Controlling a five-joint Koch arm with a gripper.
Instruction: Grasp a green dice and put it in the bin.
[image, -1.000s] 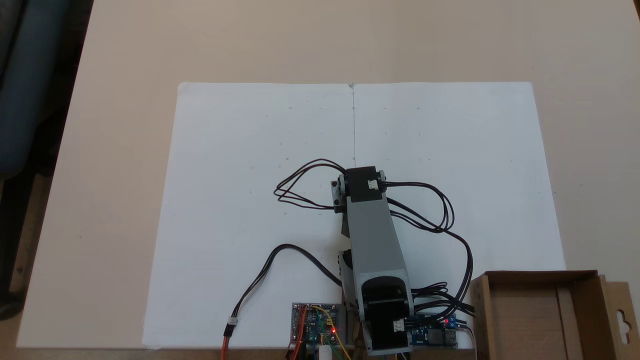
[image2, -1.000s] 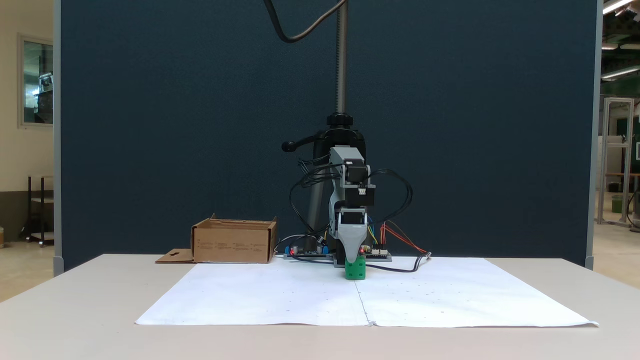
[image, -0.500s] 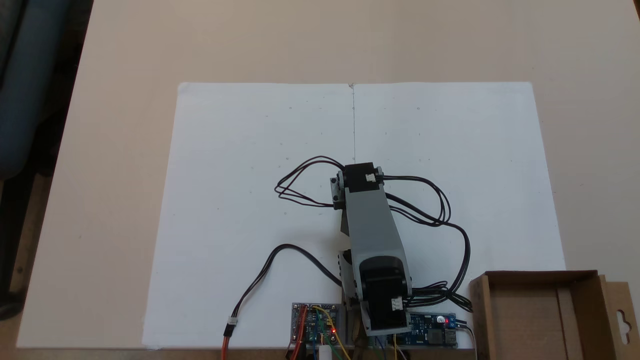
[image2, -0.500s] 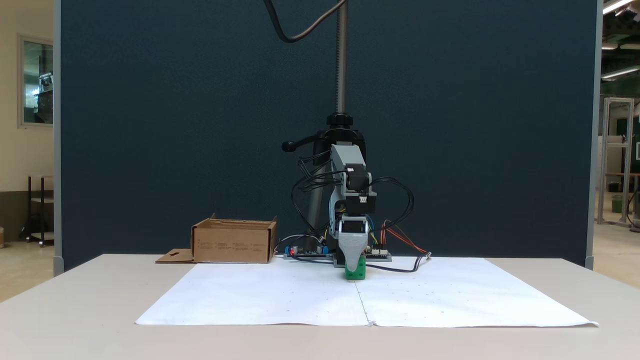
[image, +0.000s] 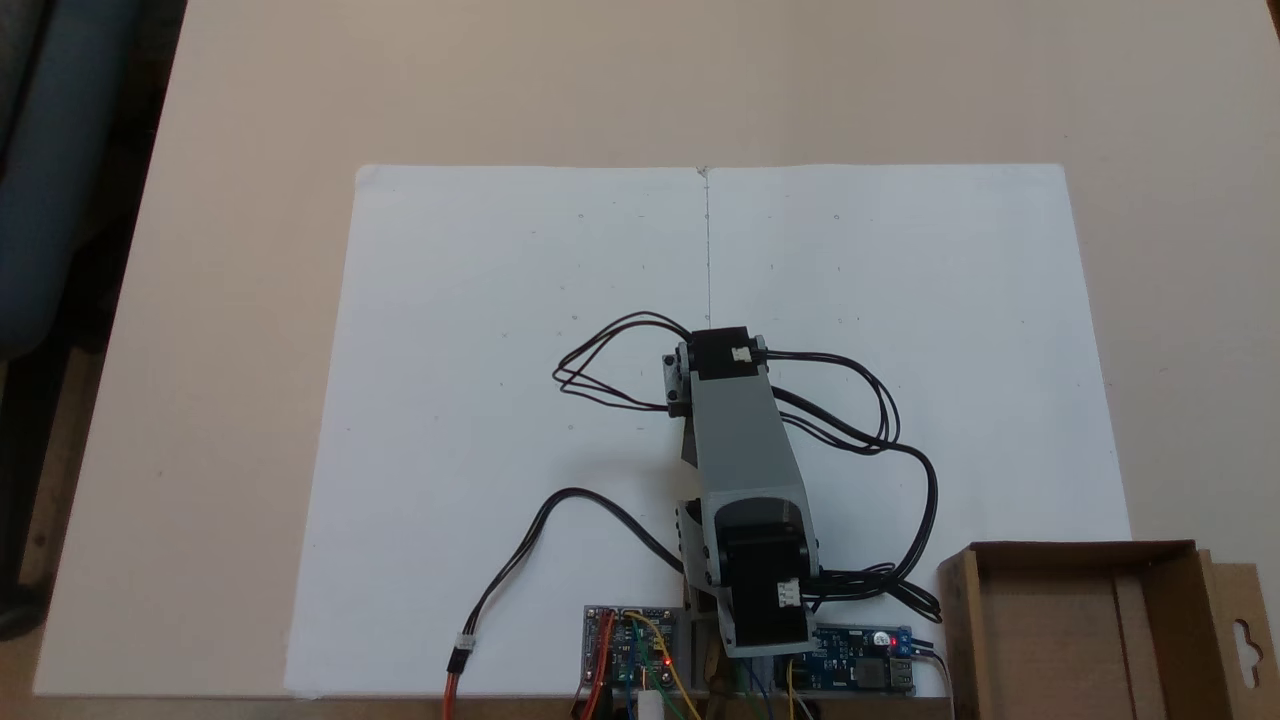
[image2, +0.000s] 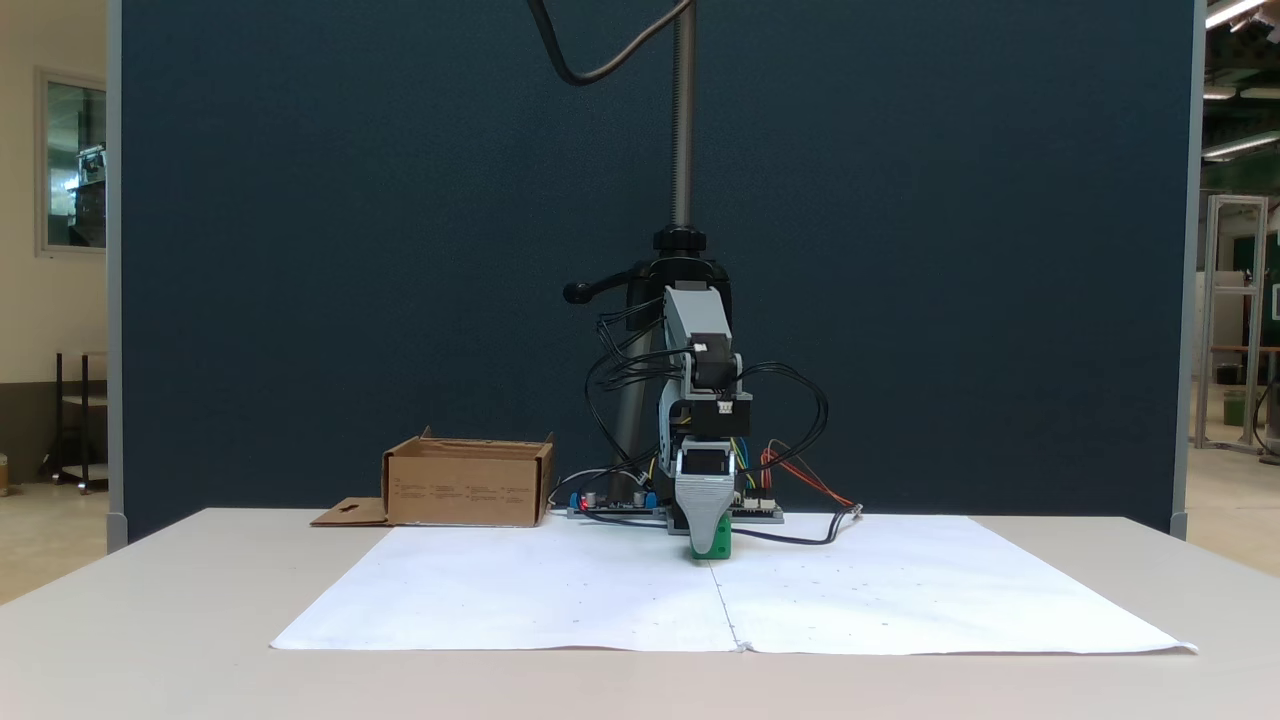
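Grey plastic gripper (image2: 706, 545) lowered over small bright green plastic dice (image2: 718, 543) on white paper (image2: 560, 600). Jaw spread impossible to tell. Small print on brown cardboard bin (image2: 467, 489) unreadable.

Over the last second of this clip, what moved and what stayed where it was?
The hand came down over the green dice, covering more of its front face in the fixed view from the front. From above, the arm shifted slightly away from its base. No grasp can be confirmed. The dice stayed on the white paper; the bin and circuit boards did not move.
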